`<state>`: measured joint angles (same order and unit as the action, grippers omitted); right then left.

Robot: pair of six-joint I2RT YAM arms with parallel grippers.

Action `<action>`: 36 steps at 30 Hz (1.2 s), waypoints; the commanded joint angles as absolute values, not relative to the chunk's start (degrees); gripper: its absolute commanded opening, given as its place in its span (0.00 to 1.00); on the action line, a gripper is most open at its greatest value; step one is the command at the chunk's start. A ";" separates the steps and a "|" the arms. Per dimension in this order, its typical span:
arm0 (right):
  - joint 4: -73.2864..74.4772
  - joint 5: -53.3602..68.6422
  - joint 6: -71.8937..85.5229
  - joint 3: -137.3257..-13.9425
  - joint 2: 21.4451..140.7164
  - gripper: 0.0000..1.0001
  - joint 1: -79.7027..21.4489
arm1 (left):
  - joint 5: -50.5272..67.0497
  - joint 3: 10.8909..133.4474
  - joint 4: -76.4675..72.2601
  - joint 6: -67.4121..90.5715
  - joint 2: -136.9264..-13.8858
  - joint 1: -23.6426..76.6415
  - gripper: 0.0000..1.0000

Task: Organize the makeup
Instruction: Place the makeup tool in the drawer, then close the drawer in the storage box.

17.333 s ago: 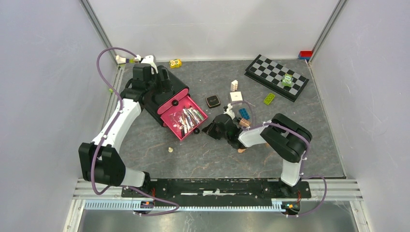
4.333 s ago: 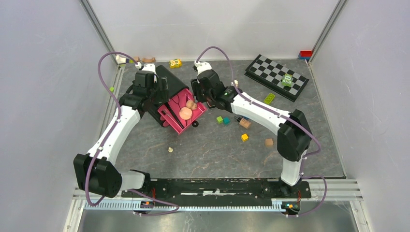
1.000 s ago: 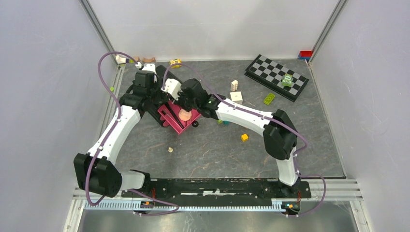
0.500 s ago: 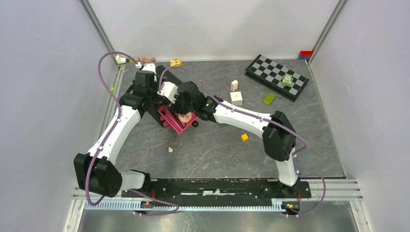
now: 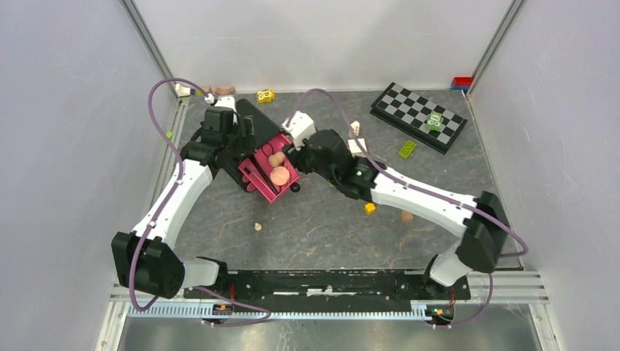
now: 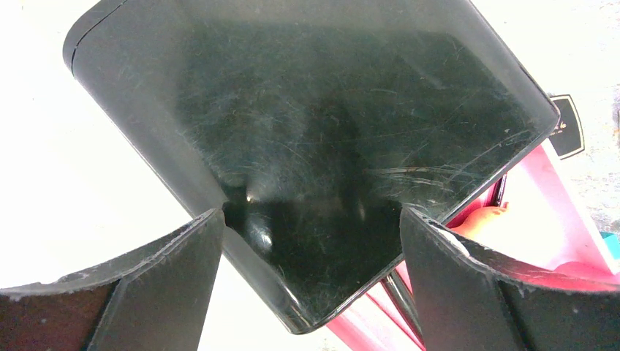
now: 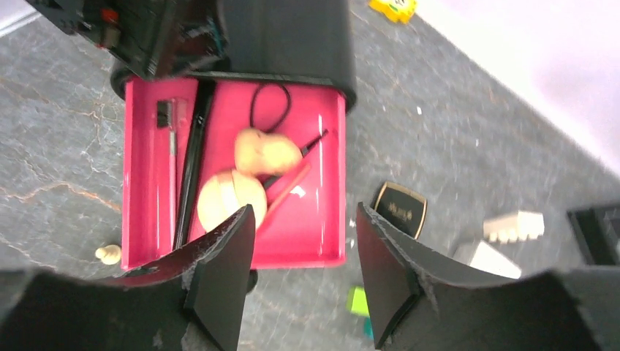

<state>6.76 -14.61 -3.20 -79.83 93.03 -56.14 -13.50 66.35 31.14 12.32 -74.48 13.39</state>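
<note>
Makeup (image 5: 280, 175) sits mostly in a pink drawer (image 7: 322, 227) that stands open from a black case (image 6: 314, 131) toward the far left of the desk (image 5: 314, 238). In the drawer are a round peach puff (image 7: 223, 199), a peach sponge (image 7: 267, 151) just beyond it, thin black brushes (image 7: 191, 161) along one side, and a red pencil (image 7: 289, 191) lying slantwise beside the puff. A black square compact (image 7: 400, 209) lies on the desk just outside the drawer, not touching it.

The left gripper (image 6: 311, 213) straddles a corner of the case, its jaws spread wide and not gripping it. The right gripper (image 7: 303, 208) hangs over the drawer's outer end, jaws apart and empty.

A dark grey, stone-veined mat covers the desk. Plain pale walls (image 5: 322, 44) close it in on three sides, with metal posts (image 5: 150, 44) in the far corners. A metal rail (image 5: 322, 281) at the near edge carries both arm bases. Scattered over the mat are a chessboard (image 5: 418, 115) at the far right, a green brick (image 5: 407, 148) near it, a yellow cube (image 5: 370, 208), a brown cylinder (image 5: 406, 216) and a small pale pawn (image 5: 257, 227).
</note>
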 commanded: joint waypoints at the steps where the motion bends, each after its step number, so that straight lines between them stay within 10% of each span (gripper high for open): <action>1: 5.65 -24.30 13.27 -69.21 85.88 0.58 -56.08 | -14.38 66.08 32.60 10.24 -75.81 13.71 0.95; 16: -7.31 -8.61 39.77 -46.88 86.10 0.27 -51.26 | -13.97 66.92 34.32 11.16 -75.72 14.06 0.94; 36: -40.90 -0.17 69.22 -42.71 99.21 0.13 -49.05 | -14.57 66.01 33.93 10.90 -76.18 14.06 0.94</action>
<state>-29.26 -1.89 61.69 -43.13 97.23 -49.12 -13.61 66.41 31.11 12.32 -74.65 13.65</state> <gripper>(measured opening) 0.126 0.944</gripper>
